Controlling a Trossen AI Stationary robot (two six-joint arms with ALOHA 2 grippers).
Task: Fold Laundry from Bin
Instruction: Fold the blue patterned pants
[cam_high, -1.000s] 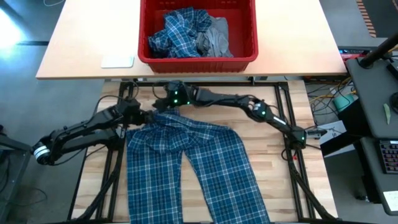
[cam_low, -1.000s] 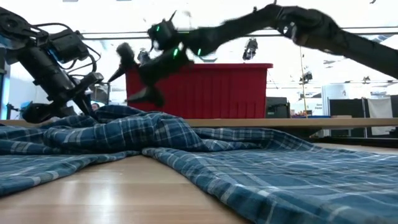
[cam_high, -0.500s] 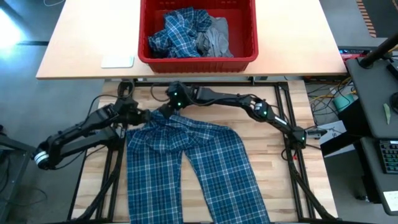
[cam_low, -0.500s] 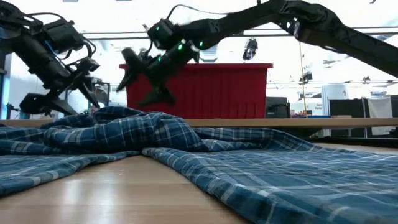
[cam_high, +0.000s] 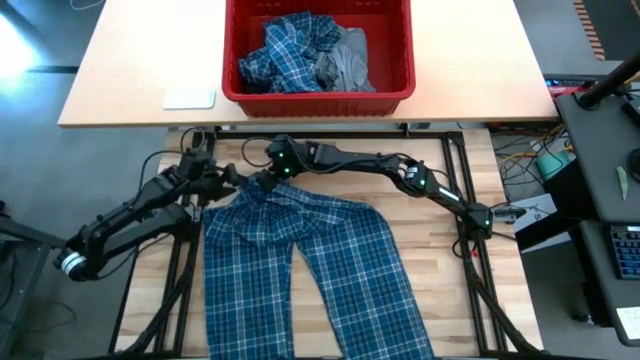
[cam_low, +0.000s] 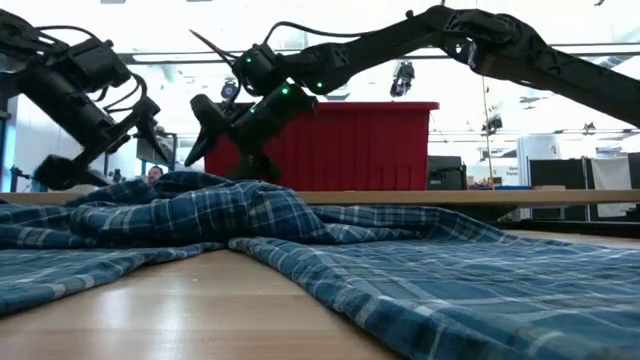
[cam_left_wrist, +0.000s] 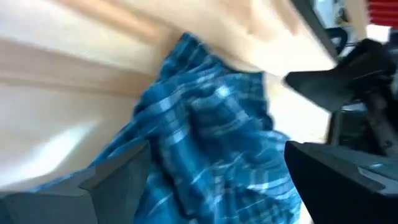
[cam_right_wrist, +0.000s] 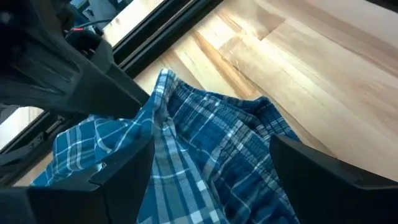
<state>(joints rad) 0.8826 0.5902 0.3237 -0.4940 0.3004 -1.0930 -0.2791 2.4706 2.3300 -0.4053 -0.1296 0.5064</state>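
Both claws now off the plaid pants (cam_high: 300, 260): left claw (cam_high: 222, 180) and right claw (cam_high: 262, 181) open, empty, lifted just above waistband. Pant legs flat on desk (cam_high: 450, 300), waistband still bunched; bin (cam_high: 318, 98) beyond.

Both grippers crowd the bunched waistband of the plaid trousers (cam_high: 290, 260). Bare wood lies open beside the legs. The red bin (cam_high: 318, 97) blocks the far side

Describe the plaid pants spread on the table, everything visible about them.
The plaid pants are soft blue-and-white checked cloth, lying flat on the wooden table with both legs running toward the near edge and slightly apart. The waistband end is bunched into raised folds, seen as a rumpled mound in the low view. The left gripper and right gripper hang open just above that bunched end, neither one gripping it.
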